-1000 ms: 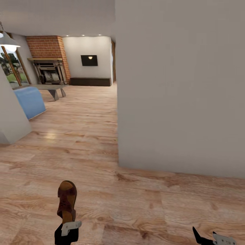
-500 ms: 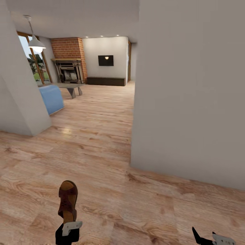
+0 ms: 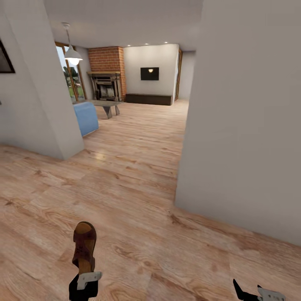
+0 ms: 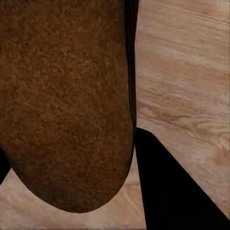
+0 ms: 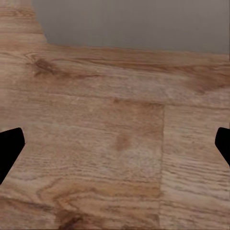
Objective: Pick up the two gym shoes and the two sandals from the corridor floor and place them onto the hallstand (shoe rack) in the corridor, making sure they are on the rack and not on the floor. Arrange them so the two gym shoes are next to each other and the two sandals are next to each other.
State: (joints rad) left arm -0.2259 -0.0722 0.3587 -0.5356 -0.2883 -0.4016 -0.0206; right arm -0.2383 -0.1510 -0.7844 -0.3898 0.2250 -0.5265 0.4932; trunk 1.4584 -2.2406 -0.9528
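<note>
One sandal [image 3: 84, 247] sits in my left fingers [image 3: 85, 279], gripped at the heel end, its toe pointing away from me above the floor [image 3: 138, 188]; the left wrist view shows its brown sole [image 4: 64, 100] close up, a dark finger [image 4: 167, 191] beside it; my right fingers [image 3: 258, 293] hang low at my right side, spread wide with nothing between them, their two black tips [image 5: 9, 151] at the edges of the right wrist view, over bare planks with a wall base beyond; a grey wall [image 3: 246, 125] stands close at my right front; ahead the corridor opens into a room with a brick fireplace [image 3: 106, 75], a blue seat [image 3: 85, 118], a low surface [image 3: 104, 104], a pendant lamp [image 3: 73, 53] and a dark screen [image 3: 149, 73] on the far wall.
</note>
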